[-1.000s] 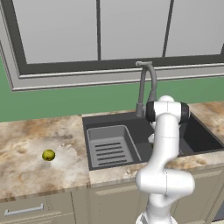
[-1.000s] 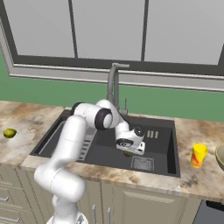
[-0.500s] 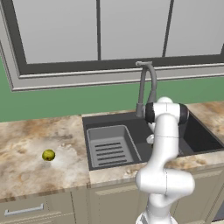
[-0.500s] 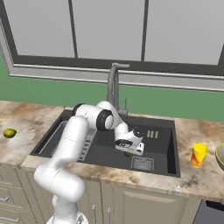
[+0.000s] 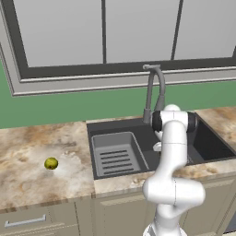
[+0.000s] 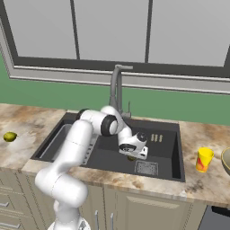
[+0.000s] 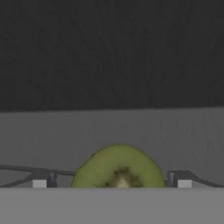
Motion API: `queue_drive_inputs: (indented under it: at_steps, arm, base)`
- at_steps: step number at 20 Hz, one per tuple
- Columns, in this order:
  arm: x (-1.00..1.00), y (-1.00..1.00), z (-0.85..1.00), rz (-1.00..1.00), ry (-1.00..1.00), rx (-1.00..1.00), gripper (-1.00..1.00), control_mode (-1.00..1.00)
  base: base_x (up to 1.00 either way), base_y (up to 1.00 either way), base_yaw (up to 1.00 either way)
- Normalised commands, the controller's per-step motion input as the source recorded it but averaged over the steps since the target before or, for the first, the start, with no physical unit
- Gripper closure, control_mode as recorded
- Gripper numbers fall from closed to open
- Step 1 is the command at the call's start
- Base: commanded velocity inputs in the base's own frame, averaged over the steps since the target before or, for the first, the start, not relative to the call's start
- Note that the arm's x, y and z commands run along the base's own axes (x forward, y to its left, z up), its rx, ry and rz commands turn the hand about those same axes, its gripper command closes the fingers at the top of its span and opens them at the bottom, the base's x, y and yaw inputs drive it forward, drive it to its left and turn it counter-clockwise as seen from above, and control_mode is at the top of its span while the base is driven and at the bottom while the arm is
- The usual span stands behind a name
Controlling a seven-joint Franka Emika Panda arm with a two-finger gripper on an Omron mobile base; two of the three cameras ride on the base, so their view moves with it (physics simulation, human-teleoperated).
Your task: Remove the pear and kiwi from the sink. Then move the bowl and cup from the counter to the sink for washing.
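Fingers (image 6: 131, 157) are spread wide, nothing gripped, down in the sink (image 6: 167, 148) right over the kiwi (image 7: 118, 168). The pear (image 5: 51, 163) is parked on the surface left of the sink.

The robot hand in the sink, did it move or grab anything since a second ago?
Nothing visibly changed. The gripper still hangs open over the kiwi down in the sink, not gripping it. The pear still lies on the counter.

The arm (image 5: 173, 170) is glossy white — rounded tubular links with dark bands at the joints. Its hand (image 6: 133, 146) is white too (a dark round patch on top), ending in small dark fingertips (image 7: 179, 178).
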Motion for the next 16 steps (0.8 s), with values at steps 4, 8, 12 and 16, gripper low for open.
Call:
queue_drive_inputs:
  at_steps: [4, 8, 12, 16]
  arm:
    - [0.1, 0.0, -0.13, 0.0, 0.0, 0.0, -1.0, -1.0]
    - [0.01, -0.07, -0.1, -0.04, 0.01, 0.0, -1.0, -1.0]
    - [0.02, -0.08, -0.09, -0.05, 0.02, 0.0, -1.0, -1.0]
    - [0.01, -0.03, -0.12, -0.05, 0.04, 0.0, -1.0, -1.0]
  base:
    - [0.0, 0.0, 0.0]
    - [0.0, 0.0, 0.0]
    - [0.0, 0.0, 0.0]
    - [0.0, 0.0, 0.0]
